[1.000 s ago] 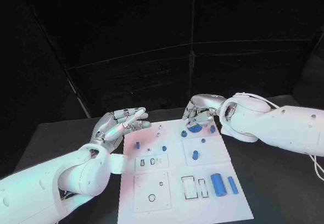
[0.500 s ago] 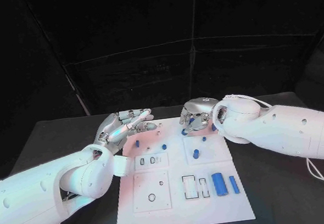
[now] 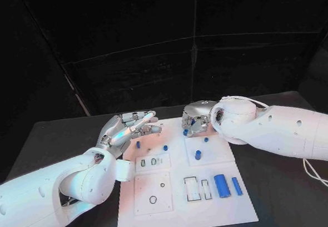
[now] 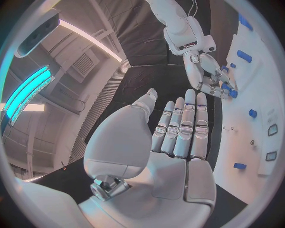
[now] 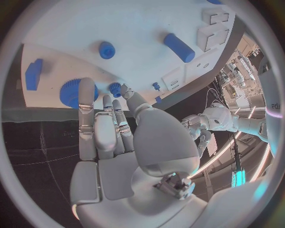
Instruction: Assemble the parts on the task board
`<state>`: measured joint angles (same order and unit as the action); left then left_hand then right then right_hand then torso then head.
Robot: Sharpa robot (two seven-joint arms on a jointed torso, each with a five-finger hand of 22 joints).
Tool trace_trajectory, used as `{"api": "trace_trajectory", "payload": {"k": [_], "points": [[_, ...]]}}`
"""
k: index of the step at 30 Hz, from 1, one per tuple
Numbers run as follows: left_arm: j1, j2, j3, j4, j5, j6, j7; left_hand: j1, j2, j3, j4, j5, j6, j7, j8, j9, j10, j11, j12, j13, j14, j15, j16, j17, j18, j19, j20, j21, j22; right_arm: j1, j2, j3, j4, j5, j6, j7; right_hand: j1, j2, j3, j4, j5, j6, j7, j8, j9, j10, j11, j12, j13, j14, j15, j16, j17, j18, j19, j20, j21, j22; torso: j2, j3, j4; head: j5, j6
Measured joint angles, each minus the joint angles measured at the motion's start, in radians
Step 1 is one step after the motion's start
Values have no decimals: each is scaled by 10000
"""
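Black curtains close off the space behind the black table (image 3: pixel 54 144), and on that table I see the white task board (image 3: pixel 184 212) lying lengthwise in front of me, between my two arms.

My left hand (image 3: pixel 125 128) hangs over the board's far left corner, palm sideways, fingers straight and side by side with the thumb apart; the left wrist view shows nothing in it. My right hand (image 3: pixel 195 118) sits at the far edge of the board, fingers pointing down toward the parts there. In the right wrist view its fingertips (image 5: pixel 87 85) are right at a blue gear (image 5: pixel 71 93), with a smaller toothed blue piece (image 5: pixel 114 88) just beside them. I cannot tell whether the fingers are actually pinching either one or only touching.

Elsewhere on the board, a thick blue cylinder (image 3: pixel 220 186) and a thinner blue bar (image 3: pixel 236 186) lie side by side near the right edge, next to two rectangular slots (image 3: pixel 192 189). A short blue peg (image 3: pixel 198 155) stands mid-board, and two small blue pieces (image 3: pixel 165 147) sit just past the left hand's wrist.
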<state>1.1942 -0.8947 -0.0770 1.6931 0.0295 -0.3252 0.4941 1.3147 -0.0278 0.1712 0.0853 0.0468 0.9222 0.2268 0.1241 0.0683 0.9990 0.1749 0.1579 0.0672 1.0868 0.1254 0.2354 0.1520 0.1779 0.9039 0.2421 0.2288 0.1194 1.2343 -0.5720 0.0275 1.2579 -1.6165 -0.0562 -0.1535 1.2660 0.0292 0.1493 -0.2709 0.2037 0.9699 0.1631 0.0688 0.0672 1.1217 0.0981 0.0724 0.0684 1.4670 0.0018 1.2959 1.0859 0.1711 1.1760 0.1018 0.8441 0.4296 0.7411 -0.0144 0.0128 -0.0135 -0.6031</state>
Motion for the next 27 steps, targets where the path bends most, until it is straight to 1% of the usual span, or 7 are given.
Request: {"api": "trace_trajectory", "payload": {"k": [8,11,13,17,18,23,27], "points": [[2,-21,1,22,-2,-1,0,0,0,0,0,0,0,0,0,1,0,0,0,1,0,0,0,7,-1,27,-26,0,1,0,146,0,-185,-54,118,-32,-83,83,112,112,-56,0,0,0,0,0,0,94,7,0,0,170,126,0,-37,37,117,67,39,11,7,30,-36],[9,-22,1,24,-3,-1,0,0,0,0,0,0,-1,0,0,1,0,0,0,1,0,0,0,7,0,27,-26,0,1,0,169,0,-237,-54,159,-35,-137,143,181,181,-56,97,7,0,20,6,-5,195,30,0,0,255,220,0,-75,-1,186,96,55,13,12,51,-54],[16,-25,1,33,-4,0,0,0,0,0,0,0,-1,0,0,1,0,0,0,1,0,0,0,7,-1,26,-26,0,-7,0,185,0,-266,-54,186,-36,-91,281,274,227,-167,211,14,59,29,137,-53,265,40,0,0,317,291,1,-75,-1,247,125,62,16,14,53,-60],[22,-26,1,34,-5,2,0,0,0,0,0,0,35,35,0,1,-1,0,0,2,0,0,0,7,-1,27,-26,0,-7,0,217,0,-310,-48,218,-36,-33,379,480,250,-436,342,-19,95,38,399,-105,386,55,-1,0,410,416,1,-109,-35,310,169,74,19,18,55,-80],[23,-26,1,34,-5,3,0,0,0,0,0,0,36,36,0,1,-1,0,0,1,0,0,0,7,-1,27,-26,0,-6,0,224,0,-315,-46,222,-35,-22,456,537,245,-477,367,-38,98,37,438,-110,412,63,0,0,435,439,1,-109,-35,360,181,77,21,18,53,-82],[29,-16,1,22,-6,9,-4,0,0,0,1,0,36,36,0,2,-1,0,0,2,-1,0,0,6,-1,27,-26,0,-6,4,268,6,-352,-27,225,-12,15,493,792,240,-547,487,-16,94,34,542,-143,445,62,-1,0,506,497,0,-146,-72,456,232,89,26,25,29,-92],[33,-14,1,10,-7,14,-9,0,0,0,1,0,35,36,0,2,-1,0,0,2,0,0,0,16,-1,26,-26,0,-5,9,319,8,-418,-9,223,8,39,516,891,237,-547,531,-44,91,33,600,-155,474,60,-1,0,507,524,0,-182,-36,457,247,94,27,32,18,-97]]}}
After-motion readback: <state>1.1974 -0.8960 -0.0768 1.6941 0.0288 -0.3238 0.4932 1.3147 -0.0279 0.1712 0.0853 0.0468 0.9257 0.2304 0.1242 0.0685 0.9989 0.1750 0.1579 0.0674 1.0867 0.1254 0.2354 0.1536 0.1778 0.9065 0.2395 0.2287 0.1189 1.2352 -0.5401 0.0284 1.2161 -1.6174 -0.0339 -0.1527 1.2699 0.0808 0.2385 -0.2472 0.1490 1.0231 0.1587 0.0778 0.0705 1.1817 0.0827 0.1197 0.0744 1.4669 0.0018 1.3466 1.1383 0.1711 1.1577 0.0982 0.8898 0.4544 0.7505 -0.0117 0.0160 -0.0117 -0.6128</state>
